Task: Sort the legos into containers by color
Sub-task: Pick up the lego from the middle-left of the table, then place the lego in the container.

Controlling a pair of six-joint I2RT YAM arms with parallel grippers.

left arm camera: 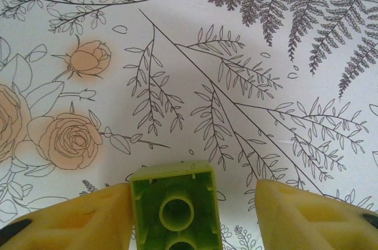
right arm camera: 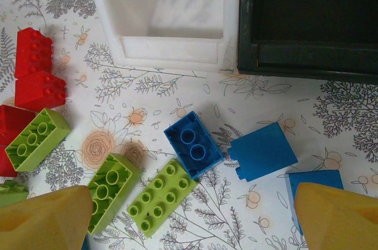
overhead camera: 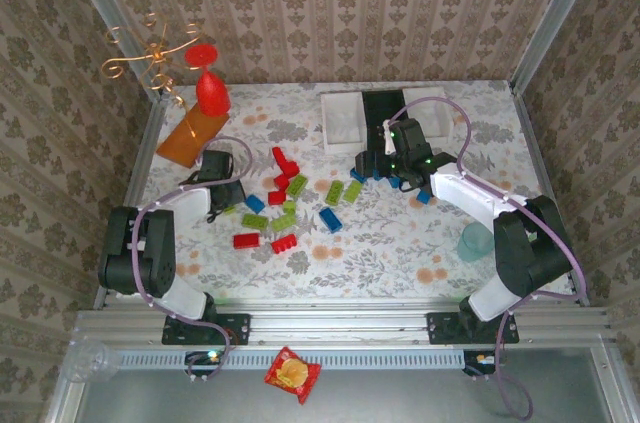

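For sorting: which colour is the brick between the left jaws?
The brick is lime green; best in left wrist view.

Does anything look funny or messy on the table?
Yes. A blue brick and a lime green brick lie upside down, hollow side up, near the white bin. A red snack packet lies off the table, in front of its near edge.

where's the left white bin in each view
top external: left white bin at far centre, black bin just right of it.
right wrist: left white bin at the top, left of centre, black bin at its right.
left wrist: aimed elsewhere, at a green lego on the cloth.
shared landmark: the black bin.
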